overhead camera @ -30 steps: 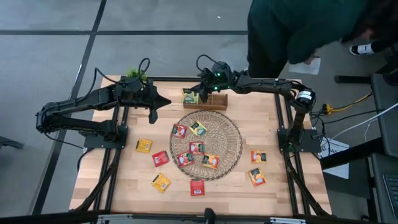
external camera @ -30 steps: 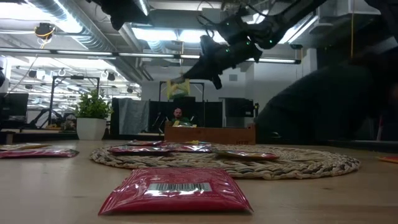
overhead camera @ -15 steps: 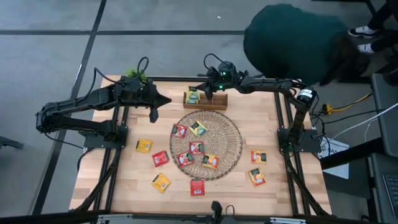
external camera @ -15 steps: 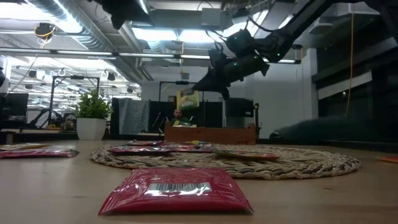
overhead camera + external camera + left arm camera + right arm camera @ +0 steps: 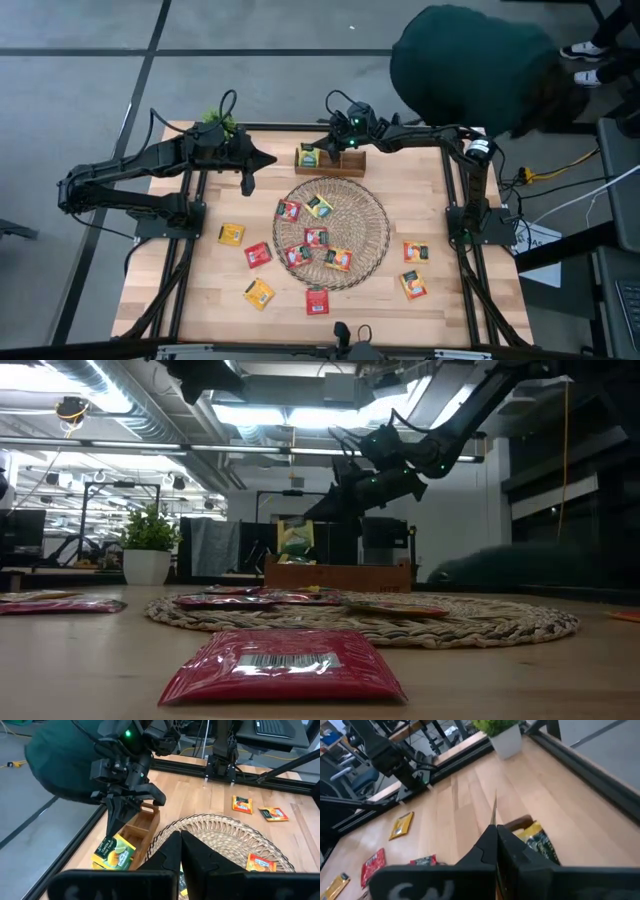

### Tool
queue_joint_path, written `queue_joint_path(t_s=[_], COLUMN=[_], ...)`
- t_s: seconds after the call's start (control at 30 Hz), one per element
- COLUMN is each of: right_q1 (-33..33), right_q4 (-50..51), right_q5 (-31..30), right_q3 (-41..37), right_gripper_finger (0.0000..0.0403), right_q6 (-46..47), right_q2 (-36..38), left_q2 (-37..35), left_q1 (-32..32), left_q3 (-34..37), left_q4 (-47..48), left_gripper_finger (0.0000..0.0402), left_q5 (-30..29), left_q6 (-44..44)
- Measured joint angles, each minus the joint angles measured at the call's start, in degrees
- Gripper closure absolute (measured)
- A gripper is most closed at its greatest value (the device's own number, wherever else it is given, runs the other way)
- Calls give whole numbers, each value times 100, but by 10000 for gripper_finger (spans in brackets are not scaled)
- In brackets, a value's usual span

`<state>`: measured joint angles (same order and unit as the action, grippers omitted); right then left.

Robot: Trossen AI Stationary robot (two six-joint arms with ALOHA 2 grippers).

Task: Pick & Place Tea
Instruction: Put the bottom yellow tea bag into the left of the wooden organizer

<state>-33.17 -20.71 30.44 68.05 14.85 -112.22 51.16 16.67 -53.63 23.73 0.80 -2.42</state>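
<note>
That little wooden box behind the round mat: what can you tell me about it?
The wooden box is a low, open-topped tray of brown wood with a divider inside, seen in the left wrist view. It sits on the table at the far edge, just beyond the round wicker mat. A yellow-green tea sachet stands upright at its left end, pinched by the right claw, which is shut on it from above. The right part of the box looks empty.

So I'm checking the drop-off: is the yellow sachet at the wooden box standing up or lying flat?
Standing up. The low view shows the yellow sachet on edge above the box, under the right claw, which is shut on it.
</note>
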Motion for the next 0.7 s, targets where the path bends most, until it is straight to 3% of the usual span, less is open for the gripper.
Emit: queue_joint_path(t_s=[0.7], right_q1=[-59], right_q4=[-94], right_q5=[-93], right_q3=[2], right_gripper_finger=[403], right_q6=[-39], right_q2=[-245], left_q2=[2], left_q1=[0], left_q3=[0], left_q4=[1], left_gripper_finger=[398], left_q5=[-133], left_q6=[13])
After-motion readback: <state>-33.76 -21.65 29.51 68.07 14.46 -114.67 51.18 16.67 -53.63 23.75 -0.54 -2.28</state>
